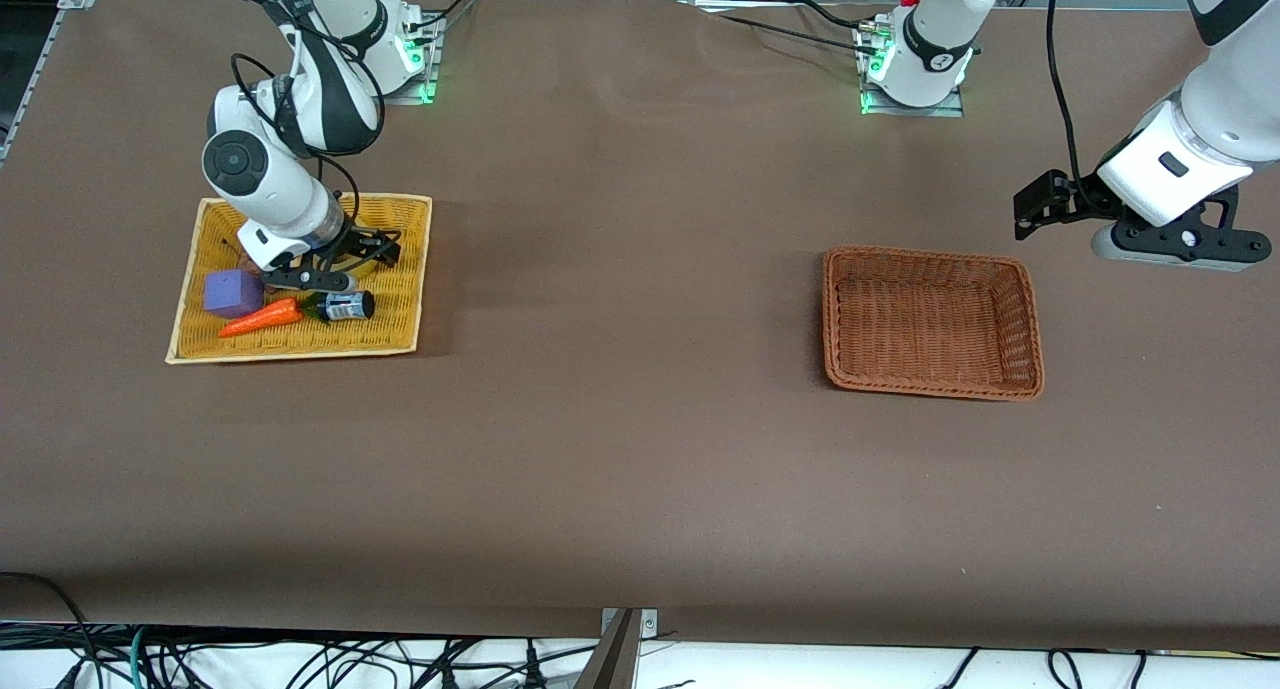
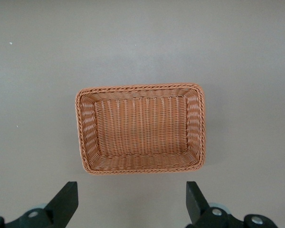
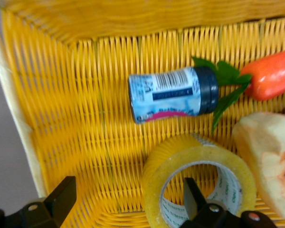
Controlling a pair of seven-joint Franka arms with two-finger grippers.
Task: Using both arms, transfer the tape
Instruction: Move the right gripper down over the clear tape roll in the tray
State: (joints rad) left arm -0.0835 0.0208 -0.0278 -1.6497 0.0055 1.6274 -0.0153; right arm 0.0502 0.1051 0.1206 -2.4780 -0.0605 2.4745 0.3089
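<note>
We see the right gripper [image 1: 335,269] above the yellow basket [image 1: 410,269], which sits on the table [image 1: 620,449] toward the right arm's end, nearer the edge where the robot bases stand than the edge by the front camera. Its jaws are spread wide and grasp nothing. In the right wrist view one finger [image 3: 194,199] hovers above the round hole of the tape [image 3: 199,164], while the other finger [image 3: 61,197] is out over the basket's weave, so the jaws are set to straddle one side of the ring. The tape lies flat on the basket floor, a translucent yellowish roll.

Just beside the tape lies a small bottle [image 3: 173,92] on its side, with a dark cap and a white-blue label. The carrot [image 3: 275,78] lies with its green leaves at the bottle's cap. A pale, bread-like piece [image 3: 266,161] sits close by the tape. In the front view a purple block [image 1: 233,293] rests in the same basket, near the carrot's tip.

The left gripper [image 1: 1040,204] waits in the air over the table near the left arm's end. Its jaws are released and hold nothing. The brown basket [image 1: 1025,309] stands on the table toward the left arm's end, well apart from the yellow basket.
</note>
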